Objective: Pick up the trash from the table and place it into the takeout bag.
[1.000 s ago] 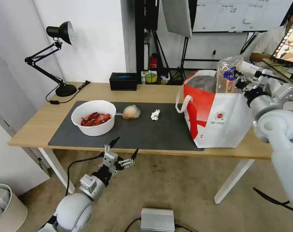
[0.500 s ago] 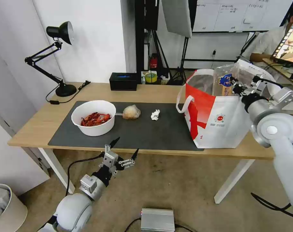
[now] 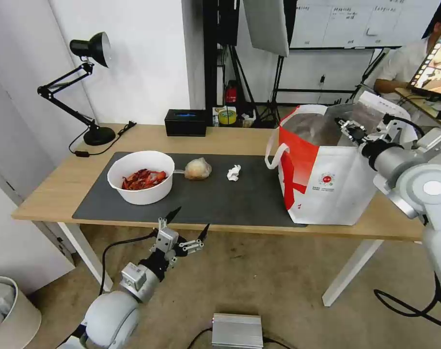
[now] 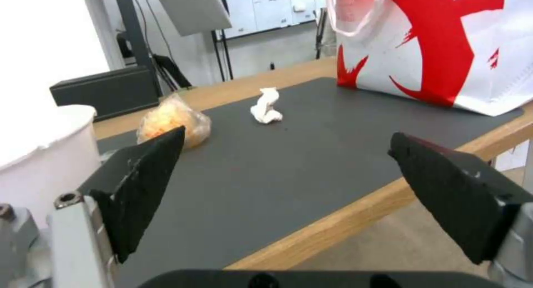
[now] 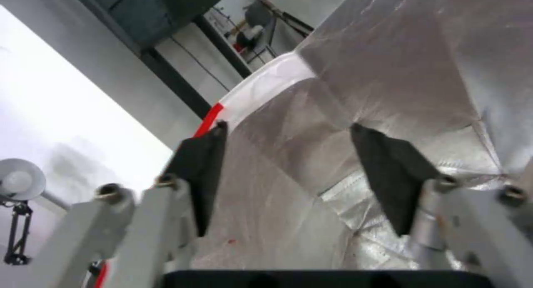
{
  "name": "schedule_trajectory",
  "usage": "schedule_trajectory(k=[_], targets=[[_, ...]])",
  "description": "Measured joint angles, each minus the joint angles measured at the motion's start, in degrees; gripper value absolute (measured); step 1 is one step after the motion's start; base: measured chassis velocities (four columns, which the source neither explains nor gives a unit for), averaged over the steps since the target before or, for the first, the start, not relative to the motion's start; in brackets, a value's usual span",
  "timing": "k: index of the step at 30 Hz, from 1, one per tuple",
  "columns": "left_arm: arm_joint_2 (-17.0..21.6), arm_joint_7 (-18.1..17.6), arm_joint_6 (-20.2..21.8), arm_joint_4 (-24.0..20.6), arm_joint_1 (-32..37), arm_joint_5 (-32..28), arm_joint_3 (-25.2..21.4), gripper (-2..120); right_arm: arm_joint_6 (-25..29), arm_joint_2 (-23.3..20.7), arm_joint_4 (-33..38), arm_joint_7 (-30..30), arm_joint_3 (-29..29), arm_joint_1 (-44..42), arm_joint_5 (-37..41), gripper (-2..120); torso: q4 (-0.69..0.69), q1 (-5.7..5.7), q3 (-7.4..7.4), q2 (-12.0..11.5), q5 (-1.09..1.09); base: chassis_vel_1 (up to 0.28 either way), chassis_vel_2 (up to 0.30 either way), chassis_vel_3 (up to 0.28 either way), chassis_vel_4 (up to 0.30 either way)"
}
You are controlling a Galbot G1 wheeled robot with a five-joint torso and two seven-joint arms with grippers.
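Silver foil lining of the takeout bag [image 3: 327, 184] surrounded my right hand [image 5: 286, 155], fingers spread and empty; the bag's depths were hidden. On the counter [image 3: 60, 184] sat the bowl [image 3: 141, 183], lump bag [image 3: 197, 169] and tissue [image 3: 234, 172]. My left hand [image 3: 186, 224] hung released in front of the counter's edge.

Both arms are built from rounded white-grey shells joined by silver metal segments. Each hand carries two black, wedge-shaped fingers tapering to points, mounted on silver-grey brackets with visible screws: left hand [image 3: 183, 227], lower centre-left of the frame; right hand [image 3: 349, 128], upper right. Black cables run along both arms. The right elbow housing shows a circular cap.
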Motion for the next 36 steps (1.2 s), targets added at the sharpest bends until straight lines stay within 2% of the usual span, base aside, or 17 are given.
schedule_trajectory(k=[7, 9, 10, 12, 13, 14, 18, 21, 22, 24, 26, 27, 29, 31, 36], targets=[[-0.23, 0.00, 0.01, -0.08, -0.10, -0.06, -0.14, 100, 0.78, -0.29, 0.75, -2.70, -0.02, -0.04, -0.29, 85, 0.00, 0.00, 0.00, 0.00, 0.00, 0.000, 0.000, 0.000, 0.000], [-0.39, -0.01, 0.01, -0.10, -0.14, -0.10, -0.22, 100, 3.43, -0.52, 1.29, -7.05, -0.07, -0.06, -1.26, 93, 0.00, 0.00, 0.00, 0.00, 0.00, 0.000, 0.000, 0.000, 0.000], [-0.39, -0.01, 0.01, -0.10, -0.14, -0.10, -0.22, 100, 3.43, -0.52, 1.29, -7.05, -0.07, -0.06, -1.26, 93, 0.00, 0.00, 0.00, 0.00, 0.00, 0.000, 0.000, 0.000, 0.000], [-0.66, -0.05, 0.01, -0.24, -0.25, -0.15, -0.33, 100, 6.40, -1.07, 2.05, -13.52, -0.17, -0.28, -3.37, 99, 0.00, 0.00, 0.00, 0.00, 0.00, 0.000, 0.000, 0.000, 0.000], [-0.66, -0.05, 0.01, -0.24, -0.25, -0.15, -0.33, 100, 6.40, -1.07, 2.05, -13.52, -0.17, -0.28, -3.37, 99, 0.00, 0.00, 0.00, 0.00, 0.00, 0.000, 0.000, 0.000, 0.000], [-0.82, -0.06, -0.01, -0.33, -0.33, -0.19, -0.40, 100, 7.76, -1.66, 2.97, -17.11, -0.30, -0.52, -5.03, 100, 0.00, 0.00, 0.00, 0.00, 0.00, 0.000, 0.000, 0.000, 0.000], [-1.08, -0.09, -0.05, -0.33, -0.44, -0.23, -0.52, 100, 9.07, -3.00, 5.56, -21.86, -0.66, -1.77, -9.19, 100, 0.00, 0.00, 0.00, 0.00, -0.01, 0.000, 0.000, 0.000, 0.000], [-1.51, -0.11, -0.38, -0.13, -0.37, -0.23, -0.93, 100, 9.73, -4.41, 9.41, -26.35, -0.74, -5.53, -15.75, 100, 0.00, 0.00, 0.00, 0.00, -0.01, 0.000, 0.000, 0.000, 0.000], [-1.51, -0.11, -0.38, -0.13, -0.37, -0.23, -0.93, 100, 9.73, -4.41, 9.41, -26.35, -0.74, -5.53, -15.75, 100, 0.00, 0.00, 0.00, 0.00, -0.01, 0.000, 0.000, 0.000, 0.000], [-1.64, -0.11, -0.62, -0.02, -0.19, -0.23, -1.20, 100, 10.25, -4.79, 12.16, -28.86, -0.56, -10.00, -20.90, 100, 0.00, 0.00, 0.00, 0.00, -0.01, 0.000, 0.000, 0.000, 0.000], [-1.66, -0.11, -0.69, 0.02, -0.15, -0.23, -1.30, 100, 10.47, -4.80, 12.74, -29.50, -0.55, -11.35, -22.30, 100, 0.00, 0.00, 0.00, 0.01, -0.01, 0.000, 0.000, 0.000, 0.000], [-1.68, -0.10, -1.09, 0.21, -0.07, -0.23, -1.62, 100, 11.48, -4.53, 14.16, -30.95, -0.74, -15.75, -27.54, 100, -0.01, 0.00, 0.00, 0.00, -0.01, 0.000, 0.000, 0.000, 0.000], [-1.69, -0.09, -1.27, 0.28, -0.05, -0.23, -1.78, 100, 11.89, -4.31, 14.50, -31.20, -0.94, -17.02, -29.16, 100, -0.01, 0.00, 0.00, 0.01, -0.01, 0.000, 0.000, 0.000, 0.000], [-1.64, -0.04, -1.69, 0.45, 0.13, -0.24, -2.20, 100, 14.23, -2.98, 15.17, -31.53, -2.41, -22.40, -36.60, 100, 0.00, 0.00, 0.00, 0.01, 0.00, 0.000, 0.000, 0.000, 0.000], [-1.57, 0.00, -1.84, 0.54, 0.42, -0.27, -2.37, 100, 16.90, -1.09, 15.18, -31.43, -3.63, -27.90, -43.31, 100, 0.00, 0.00, -0.01, 0.01, -0.01, 0.000, 0.000, 0.000, 0.000]])
